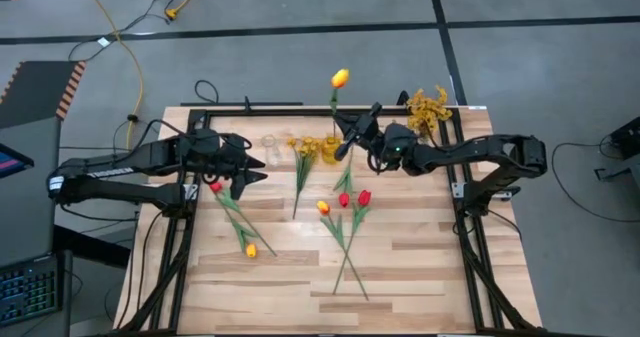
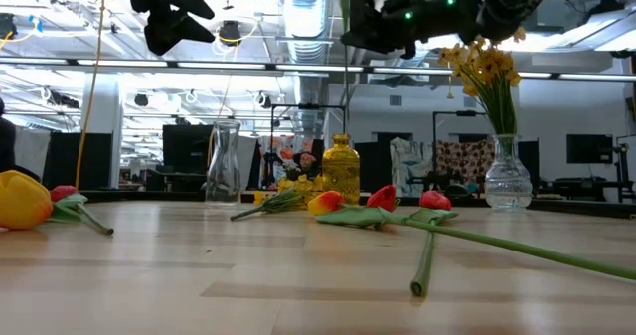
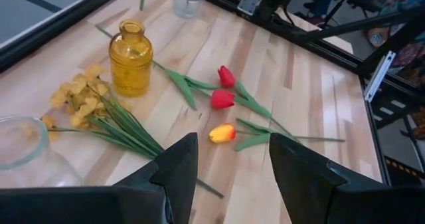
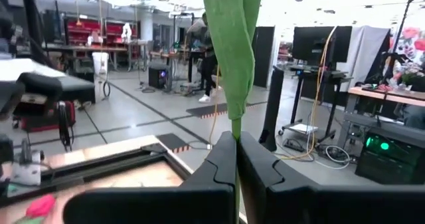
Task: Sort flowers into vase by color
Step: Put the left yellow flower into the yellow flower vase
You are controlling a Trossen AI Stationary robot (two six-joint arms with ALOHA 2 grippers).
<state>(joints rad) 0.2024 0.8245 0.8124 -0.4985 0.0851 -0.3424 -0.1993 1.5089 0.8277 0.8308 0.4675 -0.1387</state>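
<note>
Right hand [image 1: 352, 135] gripping yellow-orange tulip on thin green stem [image 1: 340, 78] above amber glass bottle vase [image 1: 331, 148] near pale wooden table's [image 1: 400, 267] far edge, left hand [image 1: 247, 167] hovering open beside clear glass vase [image 1: 270, 149].

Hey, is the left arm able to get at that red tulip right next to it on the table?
Probably yes. The left end effector hangs open above the red tulip, and nothing lies over the flower.
</note>
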